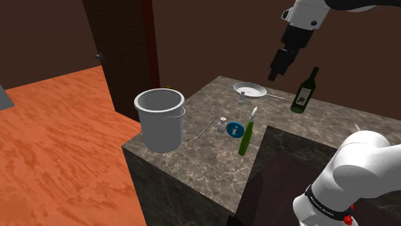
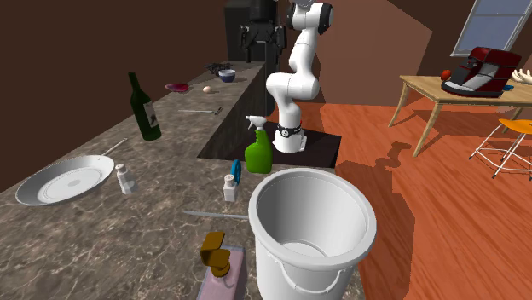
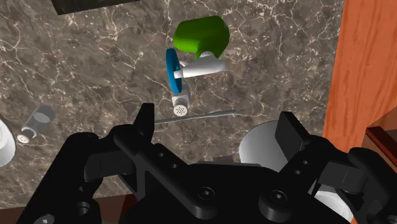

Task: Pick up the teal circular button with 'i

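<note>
Hand (image 1: 275, 72), fingers spread, hangs above the blue button (image 1: 235, 129) beside a green spray bottle (image 1: 245, 138), white bucket (image 1: 160, 128) nearby.

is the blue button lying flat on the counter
No, the blue button stands on its edge beside the green spray bottle.

The blue round button (image 1: 236, 130) with a white "i" stands on edge on the marble counter (image 1: 199, 153), just beside a green spray bottle (image 1: 245, 140).
</note>
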Controlling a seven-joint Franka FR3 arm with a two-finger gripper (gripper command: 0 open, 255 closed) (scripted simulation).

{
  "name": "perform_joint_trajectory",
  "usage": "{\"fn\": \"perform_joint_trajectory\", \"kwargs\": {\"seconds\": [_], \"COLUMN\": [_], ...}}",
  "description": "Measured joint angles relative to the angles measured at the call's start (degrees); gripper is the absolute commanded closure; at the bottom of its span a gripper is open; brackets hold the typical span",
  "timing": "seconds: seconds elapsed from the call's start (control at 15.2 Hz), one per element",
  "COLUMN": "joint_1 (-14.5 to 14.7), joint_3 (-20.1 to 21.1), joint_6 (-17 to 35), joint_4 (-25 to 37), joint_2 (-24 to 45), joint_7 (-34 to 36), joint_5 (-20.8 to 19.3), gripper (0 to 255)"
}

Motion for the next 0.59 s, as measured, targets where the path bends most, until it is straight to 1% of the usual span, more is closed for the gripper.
{"fn": "perform_joint_trajectory", "kwargs": {"seconds": [0.07,0.2,0.26,0.59], "joint_1": [0.0,0.2,0.2,0.6], "joint_3": [0.0,-0.3,-0.8,-2.8], "joint_6": [0.0,2.1,3.8,13.4], "joint_4": [0.0,-1.8,-3.7,-10.0], "joint_2": [0.0,0.4,0.2,3.8], "joint_7": [0.0,-0.8,-1.6,-5.3], "joint_5": [0.0,-0.1,-0.4,-1.2], "gripper": [0,0,0,0]}}
